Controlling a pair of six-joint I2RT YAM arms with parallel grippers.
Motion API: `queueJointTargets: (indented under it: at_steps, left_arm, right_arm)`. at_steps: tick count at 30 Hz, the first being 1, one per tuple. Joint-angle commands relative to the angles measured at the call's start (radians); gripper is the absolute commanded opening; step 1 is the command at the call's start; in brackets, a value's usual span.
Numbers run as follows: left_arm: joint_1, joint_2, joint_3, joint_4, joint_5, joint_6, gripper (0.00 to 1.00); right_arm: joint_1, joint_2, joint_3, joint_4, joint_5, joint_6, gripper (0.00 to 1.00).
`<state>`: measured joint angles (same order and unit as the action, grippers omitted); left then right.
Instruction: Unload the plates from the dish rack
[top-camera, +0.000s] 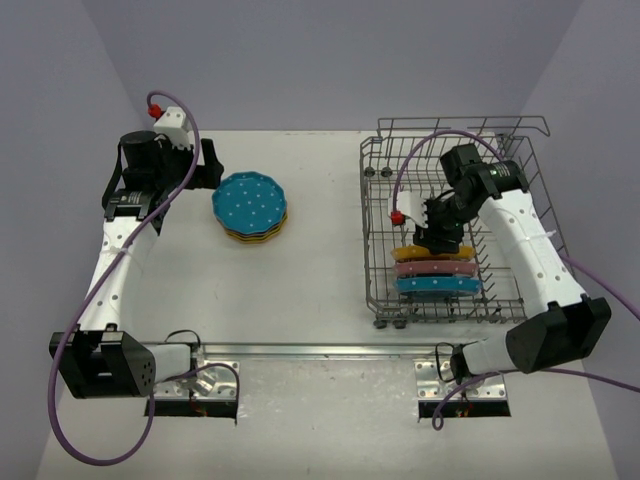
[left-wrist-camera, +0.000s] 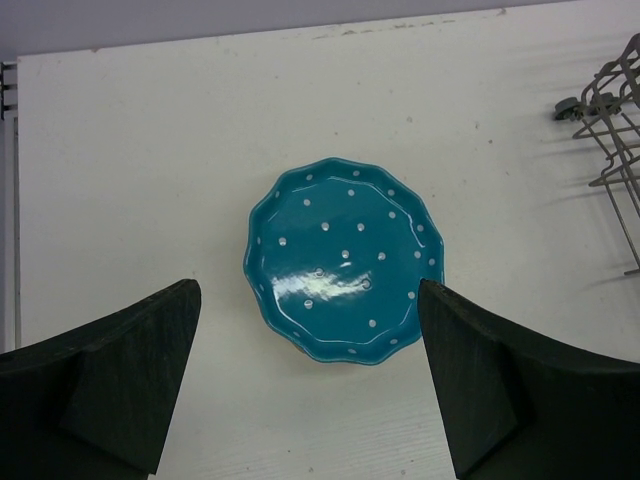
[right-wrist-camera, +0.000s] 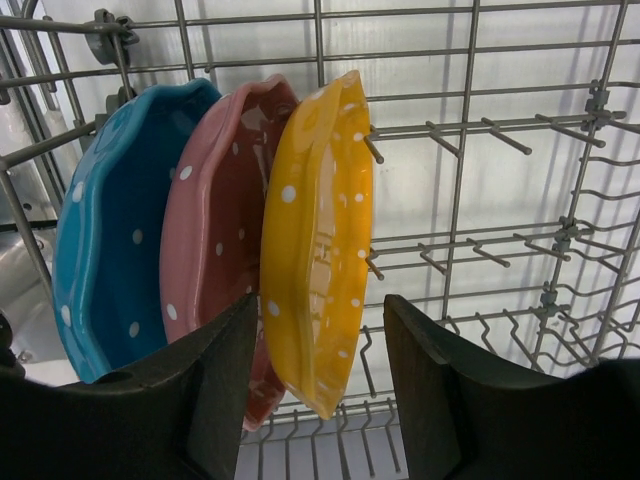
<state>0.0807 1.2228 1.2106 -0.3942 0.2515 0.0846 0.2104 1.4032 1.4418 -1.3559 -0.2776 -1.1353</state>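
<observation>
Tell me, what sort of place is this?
Likely a lab test cell, not a kitchen: white table between plain walls, two bolted-down robot arms, a dish rack of dotted plates.

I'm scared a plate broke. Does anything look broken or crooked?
Nothing stands out. The yellow plate, pink plate and blue plate stand on edge in the dish rack, with no chips showing. The stack of plates on the table looks whole too.

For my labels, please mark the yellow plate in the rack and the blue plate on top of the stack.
yellow plate (right-wrist-camera: 315, 235): right wrist view, middle of its visible side.
blue plate (left-wrist-camera: 345, 262): left wrist view, centre of its dotted face.
</observation>
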Motion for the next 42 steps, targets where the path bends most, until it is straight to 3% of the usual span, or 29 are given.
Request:
queueJointTargets:
  at_steps: [1, 14, 17, 23, 29, 42]
  left_arm:
    - [0.002, -0.024, 0.01, 0.016, 0.018, -0.014, 0.88]
    - [0.002, -0.025, 0.004, 0.011, 0.024, -0.024, 0.88]
    - [0.002, -0.025, 0.003, 0.01, 0.022, -0.021, 0.88]
    - [0.002, -0.02, 0.001, 0.009, 0.02, -0.025, 0.88]
    - [0.002, -0.012, 0.001, 0.012, 0.027, -0.033, 0.88]
    - [0.002, -0.004, 0.01, 0.006, 0.038, -0.055, 0.89]
  right_arm:
    - [-0.009, 0.025, 0.007, -0.145, 0.0, -0.029, 0.54]
    - [-0.016, 0.066, -0.143, -0.017, 0.032, -0.101, 0.52]
    - [-0.017, 0.081, -0.136, -0.011, 0.022, -0.101, 0.42]
    - [-0.019, 0.12, -0.028, -0.096, -0.027, -0.083, 0.13]
    - [-0.019, 0.088, 0.122, -0.154, -0.112, -0.065, 0.01]
    - [-0.022, 0.023, 0.346, -0.154, -0.258, 0.014, 0.0]
